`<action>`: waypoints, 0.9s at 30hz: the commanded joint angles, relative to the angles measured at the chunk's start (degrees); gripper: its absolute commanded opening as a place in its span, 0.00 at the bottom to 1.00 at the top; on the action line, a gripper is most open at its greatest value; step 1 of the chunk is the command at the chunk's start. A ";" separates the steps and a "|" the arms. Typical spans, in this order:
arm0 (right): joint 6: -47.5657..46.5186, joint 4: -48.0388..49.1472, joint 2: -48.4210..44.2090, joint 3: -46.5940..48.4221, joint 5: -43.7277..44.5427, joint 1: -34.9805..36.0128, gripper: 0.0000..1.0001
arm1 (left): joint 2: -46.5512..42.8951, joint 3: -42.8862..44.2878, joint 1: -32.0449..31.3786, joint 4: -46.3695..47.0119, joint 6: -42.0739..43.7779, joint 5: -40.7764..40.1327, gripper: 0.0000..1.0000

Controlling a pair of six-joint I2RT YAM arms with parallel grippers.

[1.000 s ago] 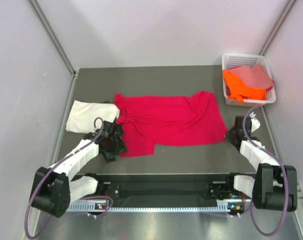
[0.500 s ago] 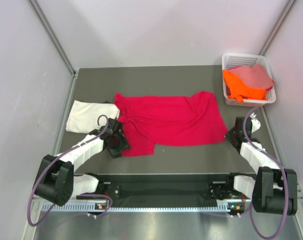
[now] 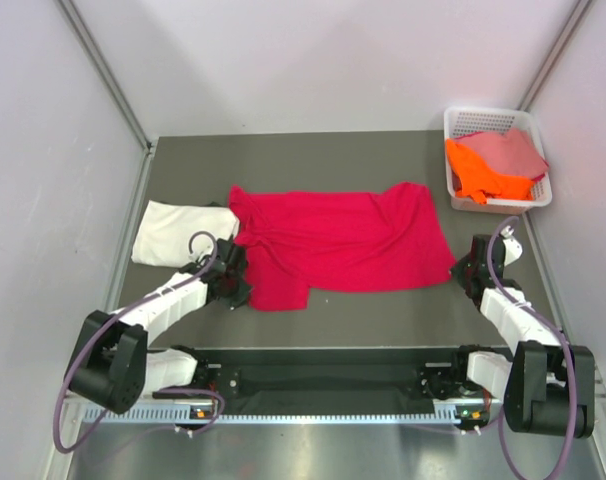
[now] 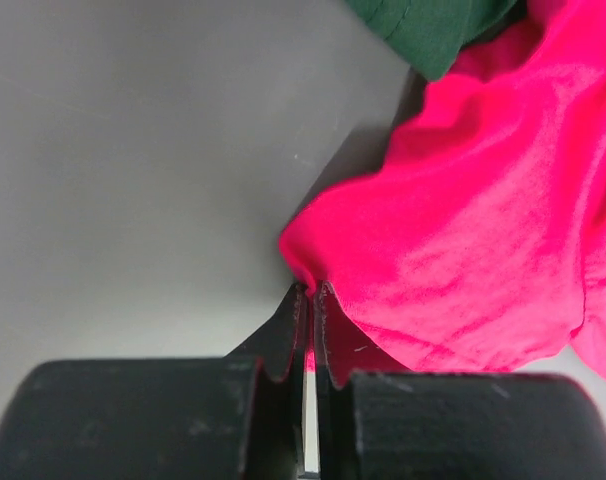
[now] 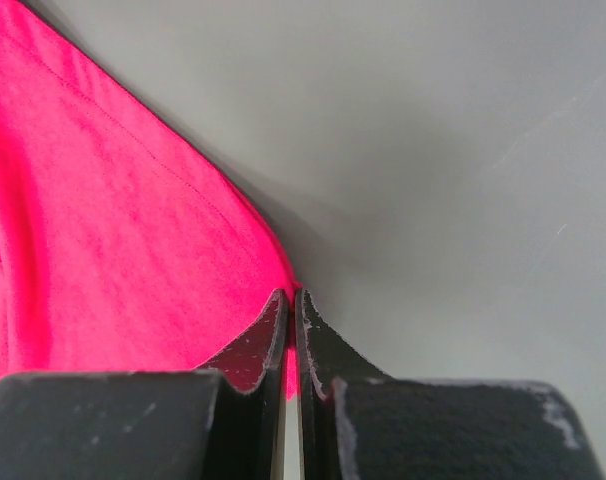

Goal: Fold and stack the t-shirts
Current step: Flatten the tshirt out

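A crimson-red t-shirt (image 3: 343, 238) lies spread across the middle of the table. My left gripper (image 3: 239, 289) is shut on its near left corner; in the left wrist view the closed jaws (image 4: 311, 290) pinch a fold of red cloth (image 4: 463, 240). My right gripper (image 3: 461, 272) is shut on the shirt's near right corner, where the hem (image 5: 133, 230) runs into the closed jaws (image 5: 291, 294). A folded cream-white t-shirt (image 3: 178, 234) lies to the left. Orange (image 3: 483, 170) and dusty pink (image 3: 511, 150) t-shirts sit in the basket.
The white lattice basket (image 3: 463, 122) stands at the back right corner. A dark green piece of cloth (image 4: 433, 25) shows at the top of the left wrist view. Grey walls close the table on three sides.
My left gripper moved in to the shirt's near left corner and shut on it. The right gripper stayed shut on the right corner.
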 commanded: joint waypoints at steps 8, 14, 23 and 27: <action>-1.96 2.35 -2.26 0.26 -2.25 -0.37 0.00 | -2.56 3.39 -0.04 -7.98 1.82 -4.41 0.00; -4.78 4.63 -5.50 2.72 -11.64 0.07 0.00 | -1.34 15.59 0.31 -11.76 5.77 -6.34 0.00; -3.37 2.62 -1.92 21.86 -15.89 6.73 0.00 | 9.90 44.22 5.75 -12.03 8.50 -5.12 0.00; -3.81 -1.94 7.56 39.41 -15.36 7.98 0.00 | 19.99 59.27 9.80 -13.16 9.38 -1.97 0.00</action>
